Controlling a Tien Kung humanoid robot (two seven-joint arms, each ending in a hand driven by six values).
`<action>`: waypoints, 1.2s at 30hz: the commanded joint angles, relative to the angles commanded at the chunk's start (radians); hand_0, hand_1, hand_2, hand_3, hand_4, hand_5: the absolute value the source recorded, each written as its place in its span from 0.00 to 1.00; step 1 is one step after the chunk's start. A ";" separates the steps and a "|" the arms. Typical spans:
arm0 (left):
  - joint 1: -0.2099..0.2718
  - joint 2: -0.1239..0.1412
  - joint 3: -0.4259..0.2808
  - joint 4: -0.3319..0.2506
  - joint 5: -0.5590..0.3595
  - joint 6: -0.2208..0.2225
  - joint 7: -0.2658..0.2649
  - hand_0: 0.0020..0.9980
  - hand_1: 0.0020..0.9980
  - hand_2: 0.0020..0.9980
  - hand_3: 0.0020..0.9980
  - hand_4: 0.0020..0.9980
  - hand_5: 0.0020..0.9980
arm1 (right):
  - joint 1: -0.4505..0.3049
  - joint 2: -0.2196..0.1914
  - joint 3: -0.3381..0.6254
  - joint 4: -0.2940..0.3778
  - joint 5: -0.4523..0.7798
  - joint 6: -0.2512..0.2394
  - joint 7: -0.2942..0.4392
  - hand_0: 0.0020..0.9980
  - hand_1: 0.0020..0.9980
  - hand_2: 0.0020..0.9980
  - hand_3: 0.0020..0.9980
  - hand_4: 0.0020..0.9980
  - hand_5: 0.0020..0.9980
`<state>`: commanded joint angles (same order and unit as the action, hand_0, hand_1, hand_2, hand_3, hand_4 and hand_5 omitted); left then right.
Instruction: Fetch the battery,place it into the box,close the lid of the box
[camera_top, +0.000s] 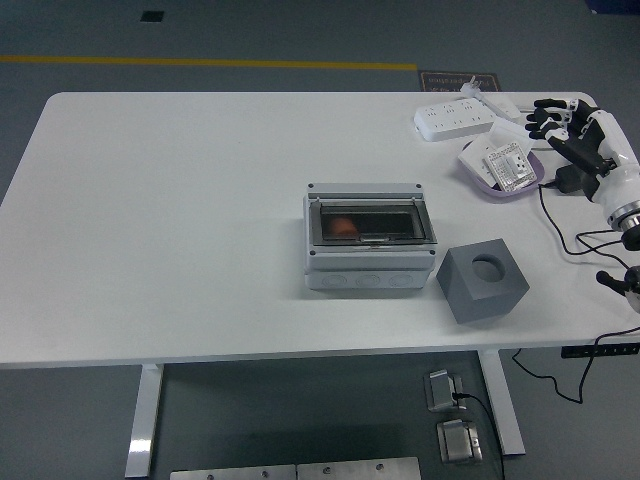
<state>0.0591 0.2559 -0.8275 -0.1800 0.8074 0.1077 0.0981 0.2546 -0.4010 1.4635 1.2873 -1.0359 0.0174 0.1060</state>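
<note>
Hovering empty w/ loose fingers, right hand (562, 122) sits just beside the shallow lilac tray (478, 175); battery already in the box, grey lidded box (369, 238) looks shut.

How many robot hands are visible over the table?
1: the right robot hand hovers at the far right edge, beside the purple tray of white panels. The left one is out of view.
</note>
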 joint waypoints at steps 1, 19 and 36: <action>0.000 0.000 0.000 0.000 0.000 0.000 0.000 0.46 0.58 0.54 0.54 0.34 0.00 | -0.001 0.000 0.001 0.001 0.001 0.000 0.001 0.74 0.65 0.66 0.66 0.72 0.26; 0.003 -0.001 -0.003 0.000 -0.003 0.001 0.004 0.46 0.58 0.54 0.54 0.34 0.00 | -0.008 -0.011 0.016 0.053 -0.013 0.018 0.000 0.77 0.69 0.74 0.75 0.87 0.37; -0.003 0.007 0.002 0.000 0.000 0.000 0.002 0.46 0.58 0.54 0.54 0.33 0.00 | -0.015 -0.027 0.012 0.070 -0.020 0.023 -0.011 0.84 0.78 0.81 0.88 0.57 0.27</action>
<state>0.0561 0.2626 -0.8251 -0.1800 0.8071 0.1078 0.1004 0.2394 -0.4279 1.4753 1.3573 -1.0556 0.0403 0.0953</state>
